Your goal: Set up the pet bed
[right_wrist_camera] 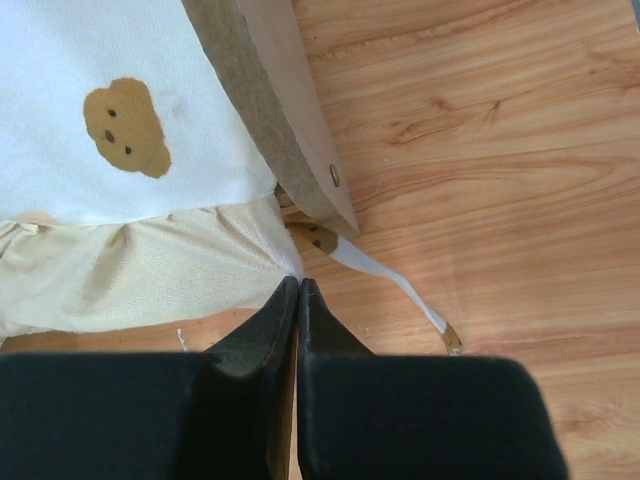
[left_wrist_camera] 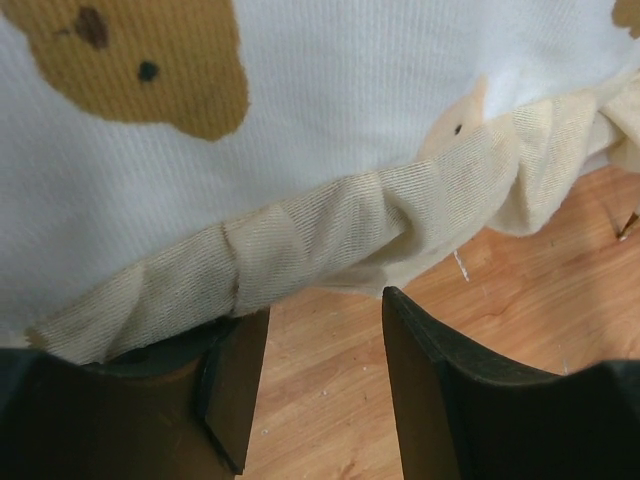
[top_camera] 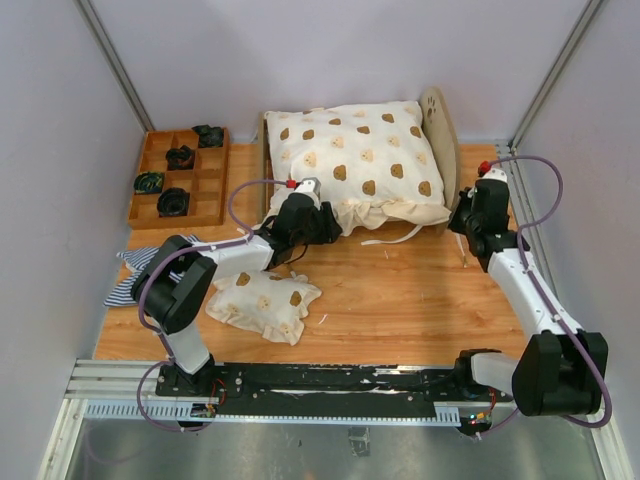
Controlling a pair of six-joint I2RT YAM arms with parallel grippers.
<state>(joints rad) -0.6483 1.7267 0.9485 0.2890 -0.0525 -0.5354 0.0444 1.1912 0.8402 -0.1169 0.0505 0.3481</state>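
Observation:
The pet bed (top_camera: 437,125), a plywood frame with an arched headboard (right_wrist_camera: 270,100), stands at the back centre. A cream bear-print quilt (top_camera: 355,165) lies over it, its ruffle hanging off the front. A blue-and-white striped mattress (top_camera: 132,275) lies on the table at the left, partly under my left arm. My left gripper (top_camera: 325,222) (left_wrist_camera: 325,305) is open at the quilt's front left corner. The ruffle (left_wrist_camera: 330,235) drapes over one finger (left_wrist_camera: 235,385), with bare wood between the jaws. My right gripper (top_camera: 462,222) (right_wrist_camera: 299,282) is shut, its tips touching the ruffle's corner (right_wrist_camera: 130,270) beside the headboard.
A brown compartment tray (top_camera: 150,215) with dark items stands at the back left. A small bear-print pillow (top_camera: 265,302) lies in front of my left arm. A white strap (right_wrist_camera: 390,280) trails from the quilt's corner across the wood floor. Grey walls close in on three sides.

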